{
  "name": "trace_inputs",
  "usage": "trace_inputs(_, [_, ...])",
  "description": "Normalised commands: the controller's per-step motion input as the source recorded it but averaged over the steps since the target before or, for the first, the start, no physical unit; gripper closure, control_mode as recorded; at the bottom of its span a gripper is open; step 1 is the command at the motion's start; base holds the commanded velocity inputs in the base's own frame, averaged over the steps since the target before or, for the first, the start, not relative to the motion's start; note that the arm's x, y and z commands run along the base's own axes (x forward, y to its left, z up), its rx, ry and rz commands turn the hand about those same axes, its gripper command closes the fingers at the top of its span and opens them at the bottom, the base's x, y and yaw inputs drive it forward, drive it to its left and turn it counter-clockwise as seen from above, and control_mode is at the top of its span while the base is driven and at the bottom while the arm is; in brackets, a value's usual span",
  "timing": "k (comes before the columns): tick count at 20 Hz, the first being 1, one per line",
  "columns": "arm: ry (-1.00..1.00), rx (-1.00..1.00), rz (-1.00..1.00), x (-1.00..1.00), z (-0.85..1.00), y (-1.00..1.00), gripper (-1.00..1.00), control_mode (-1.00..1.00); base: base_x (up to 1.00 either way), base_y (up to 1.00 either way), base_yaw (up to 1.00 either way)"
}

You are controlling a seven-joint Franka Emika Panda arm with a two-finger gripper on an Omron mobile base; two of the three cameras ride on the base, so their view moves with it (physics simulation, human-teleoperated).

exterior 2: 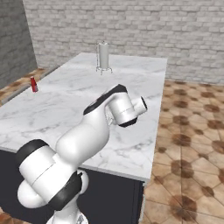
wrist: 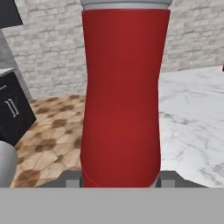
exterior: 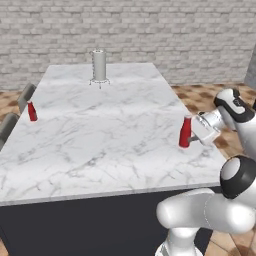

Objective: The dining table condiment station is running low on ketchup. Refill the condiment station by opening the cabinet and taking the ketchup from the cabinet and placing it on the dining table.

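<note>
The dining table (exterior: 100, 130) has a white marble top on a dark base and stands before a grey brick wall (exterior: 150, 30), on a brown tiled floor (exterior 2: 192, 144).

The arm (exterior 2: 83, 140) rises at the near edge of the table, by its near right corner. Its lower links bend up and forward. The wrist turns sideways toward the table, so the gripper (exterior: 189, 136) is level over the table, inside its right edge.

A grey upright cylinder (exterior: 99, 65) stands on a small wire stand near the far edge, about midway along it.

The ketchup (exterior: 185, 132) is held upright in the air over the near right part of the table. Its base is well above the marble. In the hand view the bottle (wrist: 122, 96) sits between the two finger tips, one (wrist: 72, 179) at each side of its base. The fingers are partly closed and grip the bottle at both sides.

A second small red bottle (exterior: 32, 111) stands upright at the left edge of the table, well apart from the gripper.
</note>
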Motion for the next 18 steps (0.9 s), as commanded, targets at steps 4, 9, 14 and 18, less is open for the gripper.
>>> trace_inputs(4, [0.00,-0.01,0.04,0.00,-0.45,0.00,1.00,-1.00,0.00,0.00,0.00])
trace_inputs(9, [0.00,0.00,0.03,0.04,-0.33,0.00,1.00,-1.00,0.00,0.00,0.00])
trace_inputs(14, [-0.03,0.00,0.01,0.11,-0.13,-0.05,1.00,-1.00,0.00,0.00,0.00])
trace_inputs(18, [-0.05,0.00,0.00,0.24,-0.09,-0.02,1.00,-1.00,0.00,0.00,0.00])
